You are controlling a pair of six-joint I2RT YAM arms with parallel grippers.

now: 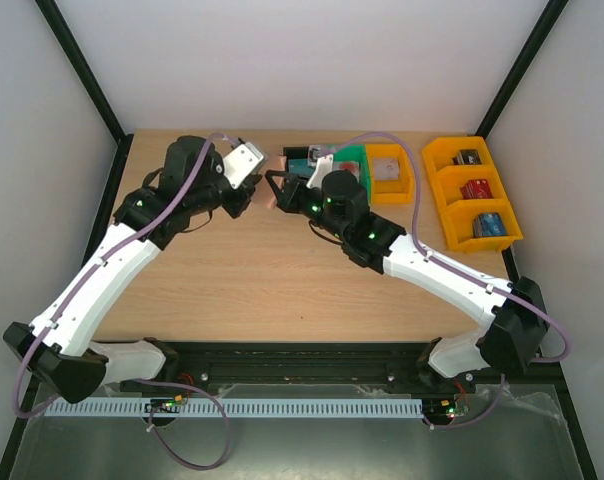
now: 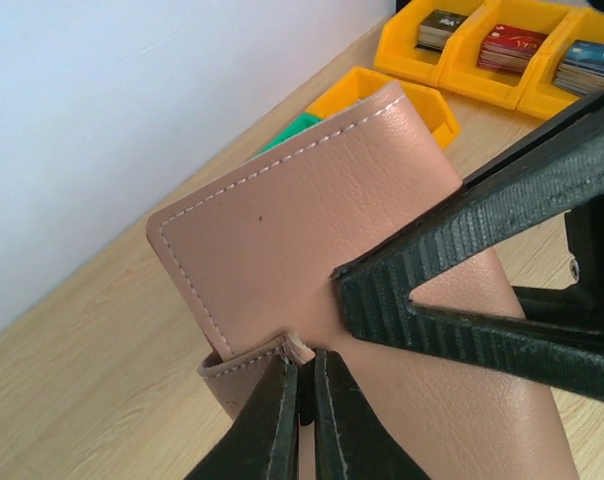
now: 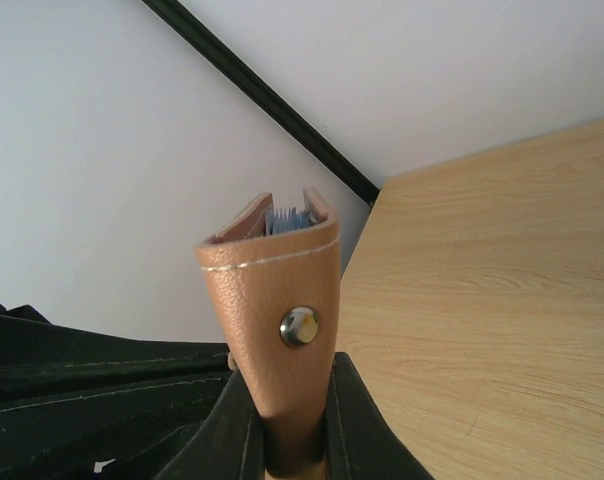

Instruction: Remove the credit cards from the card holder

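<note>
the left fingers (image 2: 275,425) are pressed close together, with only a thin slit between them, and they pinch a small stitched flap at the bottom edge of the card holder (image 2: 312,200). just above and to the right of them, one ribbed black tip of the right fingers (image 2: 452,270) presses flat on the pink leather side. in the right wrist view the right fingers sit narrow on both sides of the card holder and hold it standing up between them. a round shiny snap (image 3: 298,327) sits on the leather just above these fingers. at the top end, far from the fingers, the two leather sides gape a little, and the credit cards (image 3: 287,220) show there only as thin blue-grey edges tucked inside. so the card holder is caught between both sets of fingers, with the wooden counter (image 3: 482,300) below it. farther out, past the card holder, are a green bin (image 2: 282,135), a small yellow bin (image 2: 344,92) and a long yellow bin (image 2: 422,68) holding a black stack (image 2: 442,25), a red stack (image 2: 507,45) and a blue stack (image 2: 592,62).
</note>
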